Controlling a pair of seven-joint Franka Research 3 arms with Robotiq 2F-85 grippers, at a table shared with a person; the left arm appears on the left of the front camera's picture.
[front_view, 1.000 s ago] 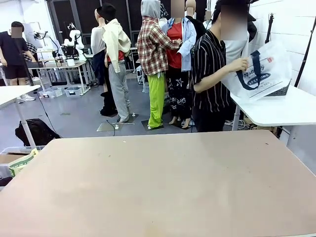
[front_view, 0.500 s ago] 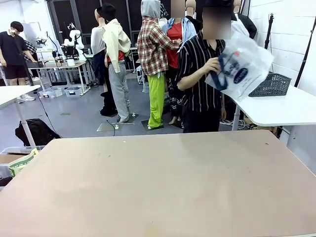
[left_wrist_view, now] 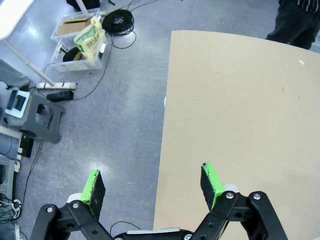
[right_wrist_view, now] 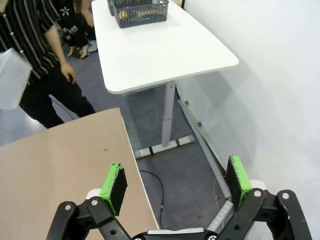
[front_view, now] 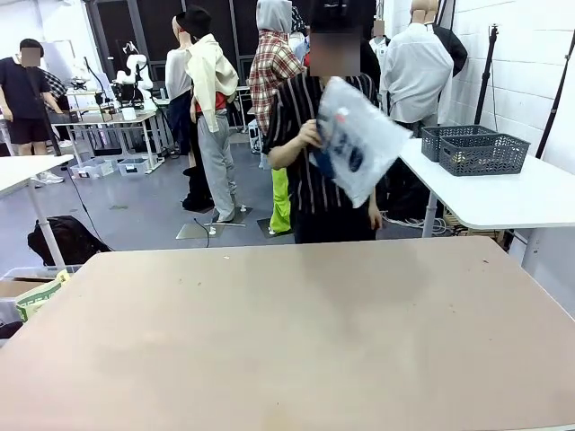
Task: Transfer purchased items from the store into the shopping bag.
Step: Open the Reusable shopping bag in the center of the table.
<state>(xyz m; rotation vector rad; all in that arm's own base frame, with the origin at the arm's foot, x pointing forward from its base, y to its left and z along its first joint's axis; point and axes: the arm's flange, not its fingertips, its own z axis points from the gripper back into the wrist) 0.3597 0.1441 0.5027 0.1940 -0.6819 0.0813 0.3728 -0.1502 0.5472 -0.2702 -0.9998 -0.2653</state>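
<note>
A person in a striped shirt stands behind the far edge of the tan table (front_view: 287,332), holding the white crinkly shopping bag (front_view: 359,148) up in one hand. In the right wrist view the shopping bag (right_wrist_view: 12,80) hangs by the person's side. The store, a dark lattice basket (front_view: 485,153), sits on the white side table (front_view: 512,193) at the right. Something brownish shows inside the basket (right_wrist_view: 137,10), too small to identify. My left gripper (left_wrist_view: 152,180) hangs open over the table's left edge. My right gripper (right_wrist_view: 175,175) hangs open beyond the table's right edge, above the floor.
A second dark basket (front_view: 449,135) stands behind the first. Clear plastic boxes (left_wrist_view: 80,40), a grey step stool (left_wrist_view: 35,112) and cables lie on the floor left of the table. A white wall (right_wrist_view: 270,75) runs close on the right side.
The person has turned away from the white side table and walked left with the shopping bag, now standing behind the tan table. The baskets have come into view. Neither gripper changed.
</note>
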